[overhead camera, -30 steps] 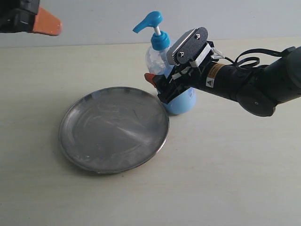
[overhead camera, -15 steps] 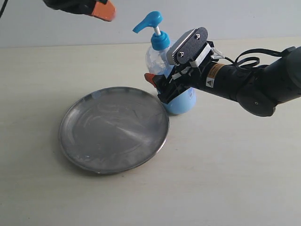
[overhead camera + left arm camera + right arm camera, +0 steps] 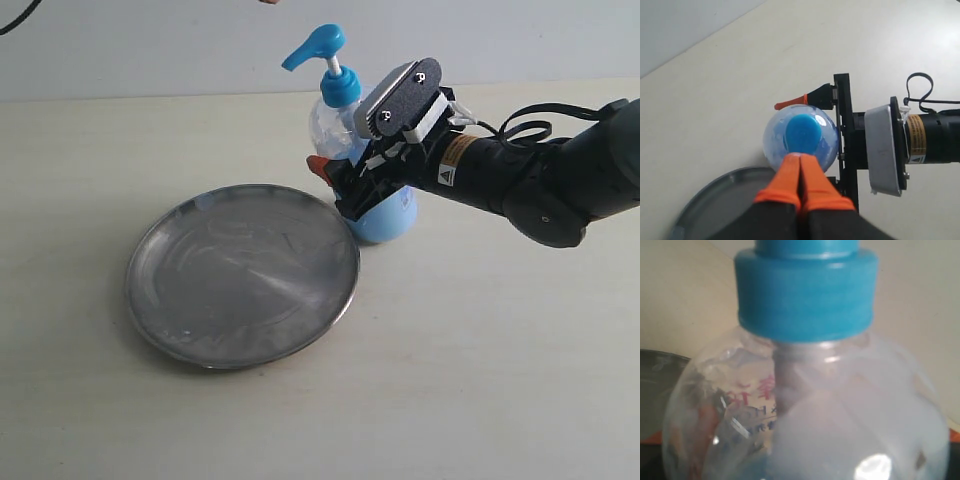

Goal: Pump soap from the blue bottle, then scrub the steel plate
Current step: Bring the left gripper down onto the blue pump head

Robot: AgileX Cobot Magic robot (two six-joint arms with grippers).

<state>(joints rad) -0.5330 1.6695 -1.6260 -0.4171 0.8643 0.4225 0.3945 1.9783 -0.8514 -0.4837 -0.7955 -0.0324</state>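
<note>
The right gripper is clamped around the belly of the blue bottle, one orange-tipped finger on either side. The left gripper has its two orange fingertips pressed flat together with nothing between them. It hangs directly above the pump head, but whether it touches it cannot be told. In the exterior view this arm is almost wholly cut off at the top.

The pale beige table carries the steel plate in its middle stretch. The plate is wide, round and shallow with a raised rim, and its silver-grey face is streaky with reflections.

The bottle stands upright near the far edge of the table, its base just beside the plate's far-right rim. Its plastic is clear, with a bright blue collar and a curved pump spout that points toward the table's left edge. The soap, opaque and light blue, fills the rounded bottom.

The right gripper hides the bottle's midsection in the exterior view. Up close, the printed label shows blue and red characters too blurred to read. A yellow sticker on the right arm bears a warning triangle, and its small print is illegible.
</note>
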